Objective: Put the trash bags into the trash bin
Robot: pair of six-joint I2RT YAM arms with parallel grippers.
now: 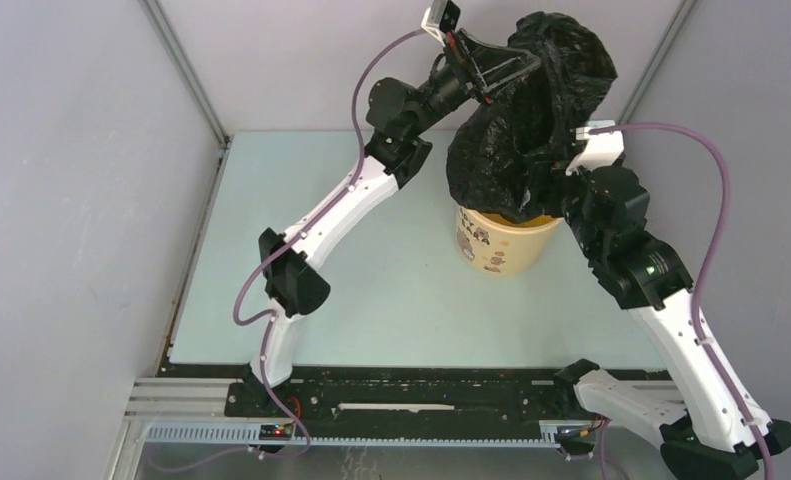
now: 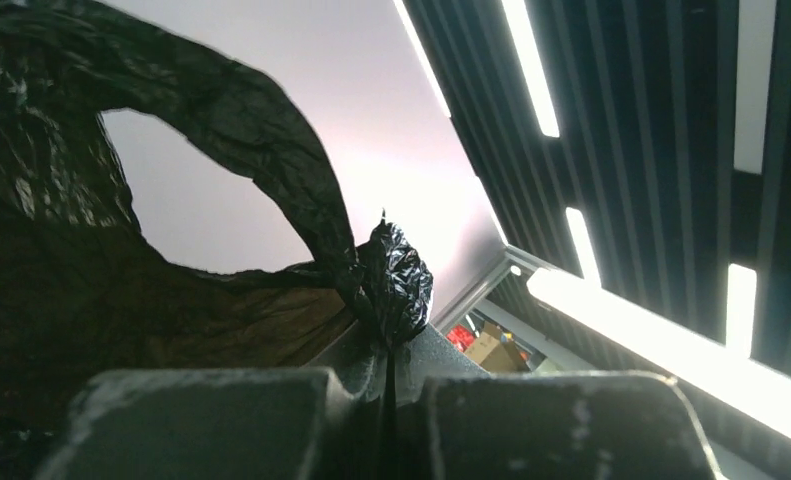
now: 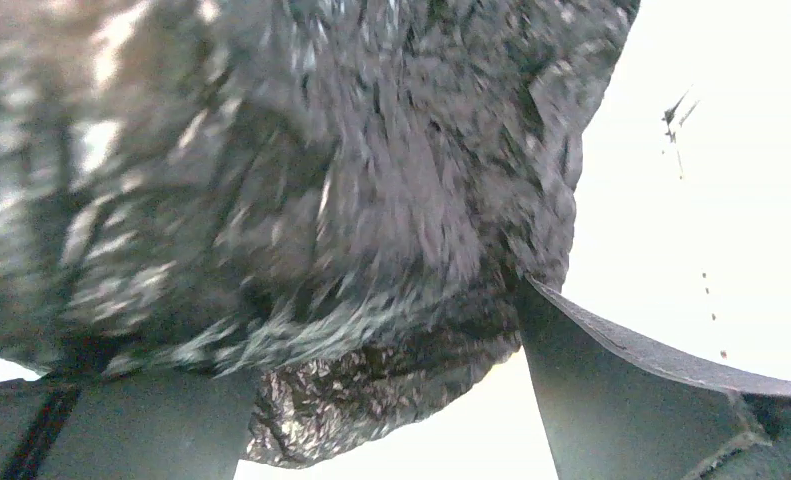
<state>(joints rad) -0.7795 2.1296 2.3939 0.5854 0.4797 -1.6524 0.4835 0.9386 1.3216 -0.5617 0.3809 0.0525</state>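
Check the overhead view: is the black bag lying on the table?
No, the trash bag hangs over the trash bin, held up by the left hand.

The left arm (image 1: 343, 205) and right arm (image 1: 696, 350) share white shells, black joints and looping mauve cables (image 1: 651, 126).

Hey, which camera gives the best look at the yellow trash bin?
The top external view: the trash bin shows its side and rim, with the trash bag over its mouth. Both wrist views show bag film, no bin.
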